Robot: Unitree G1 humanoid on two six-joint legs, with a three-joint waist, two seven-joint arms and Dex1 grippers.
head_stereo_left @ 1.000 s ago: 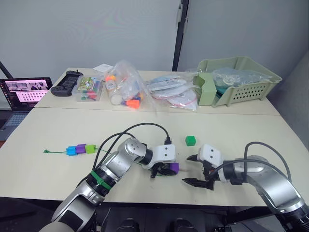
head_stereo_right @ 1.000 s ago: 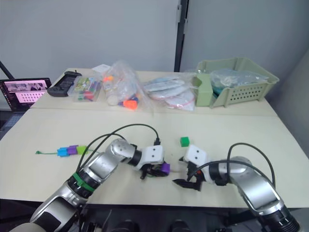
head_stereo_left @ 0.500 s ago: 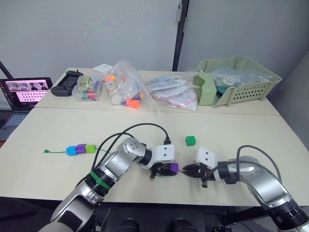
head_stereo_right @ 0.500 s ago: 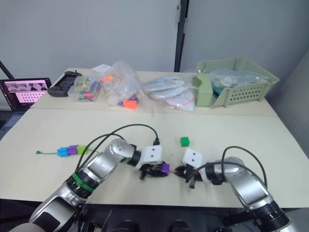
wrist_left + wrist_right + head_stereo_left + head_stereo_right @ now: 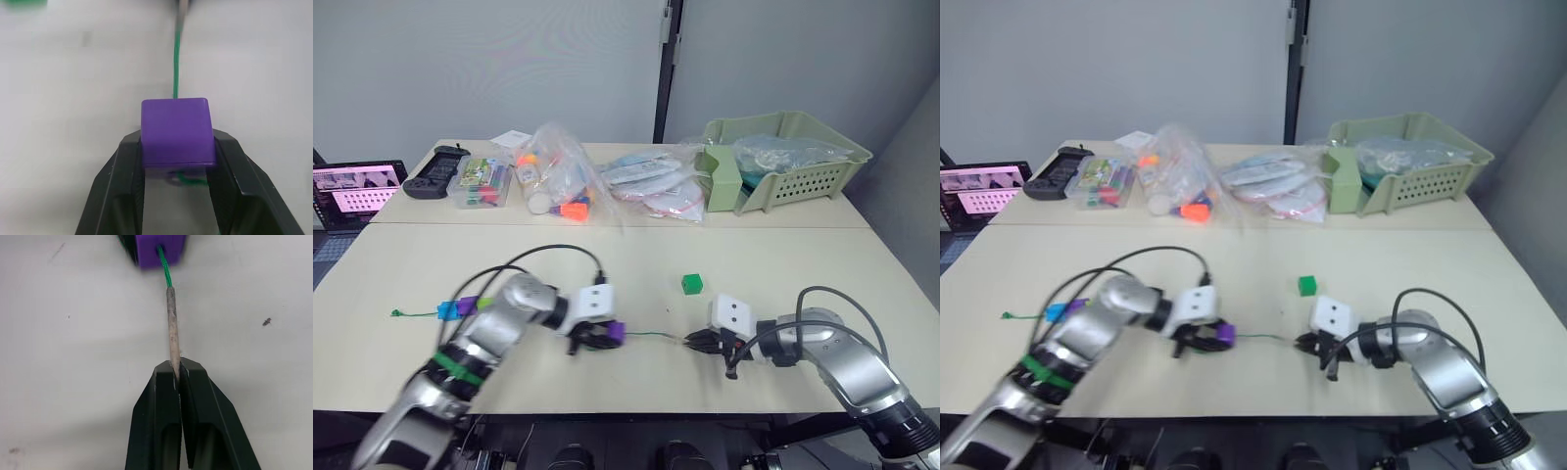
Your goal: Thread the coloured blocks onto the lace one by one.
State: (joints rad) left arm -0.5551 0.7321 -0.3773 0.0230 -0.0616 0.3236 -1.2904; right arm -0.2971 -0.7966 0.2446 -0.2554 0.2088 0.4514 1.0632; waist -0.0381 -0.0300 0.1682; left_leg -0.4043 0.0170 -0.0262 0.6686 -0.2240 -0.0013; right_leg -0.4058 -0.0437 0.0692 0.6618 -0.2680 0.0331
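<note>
Lace (image 5: 651, 336): thin dark-green cord lying on the tabletop (image 5: 783, 264) in the lower centre of the head views; its visible stretch runs almost level across the frame, from the purple block at its left end to the stiff tip at its right end.
Lace tip (image 5: 171, 330): slim, pale, needle-like; pinched between the jaws of the right gripper (image 5: 693, 341), which are closed on its free front end. The tip sticks straight out along those jaws toward the purple block.
Purple block (image 5: 177, 131): clamped side to side between the jaws of the left gripper (image 5: 602, 336); the cord enters one face and leaves the opposite one, so this cube is judged already threaded.
Governing relation: cord axis, tip axis and both sets of jaws lie on one line, the two grippers facing each other, left gripper at lower centre-left, right gripper at lower centre-right. Drawing them apart along that line should run the purple block further down the lace.
Threaded row (image 5: 458, 309): blue, purple and lime cubes at the middle left of the head views, blurred; near the lace's far end.
Dark green block (image 5: 692, 284): loose on the tabletop, just above the right gripper in the frame; nearer to the right arm than to the left; judged to be the last block left to thread.
</note>
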